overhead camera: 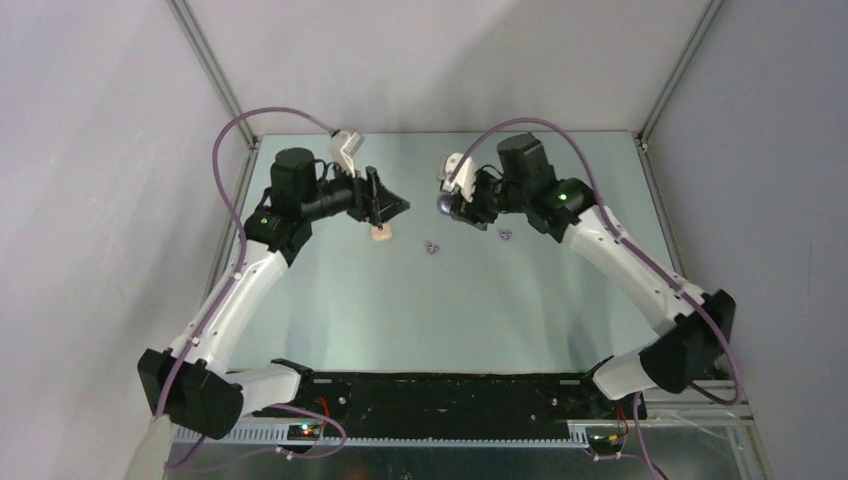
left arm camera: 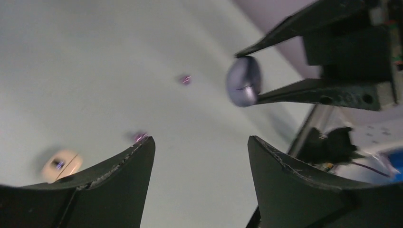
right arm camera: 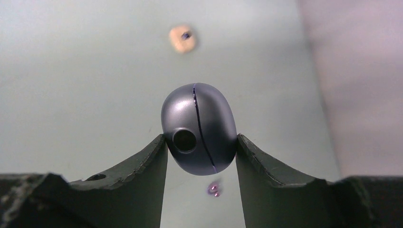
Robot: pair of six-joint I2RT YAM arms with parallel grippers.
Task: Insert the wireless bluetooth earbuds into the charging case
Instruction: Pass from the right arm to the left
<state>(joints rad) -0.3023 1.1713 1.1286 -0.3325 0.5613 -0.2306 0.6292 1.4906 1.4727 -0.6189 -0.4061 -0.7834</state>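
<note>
Nearest the lens, black base rail ran along the near edge w/ both arms bolted on, cables looping off each. Beyond it lay the table, a glossy grey-green sheet, boxed in by plain white walls w/ metal corner posts at back L and R. Both arms reached forward and bent inward, wrists nearly facing each other near the far edge. Left gripper hung above the surface, fingers spread wide, nothing between them. Right gripper was clamped on the grey-purple case, one finger on each side, case lifted clear of the table w/ its seam running roughly top to bottom in the right wrist view and a round dark spot facing that cam. Cream case sat on the table just below the left gripper, blurred in both wrist views. One purple earbud lay mid-table between the two grippers; second purple earbud lay under the right arm, apart from the first. Neither was in a case. Cream earbuds: couldn't make them out.
</note>
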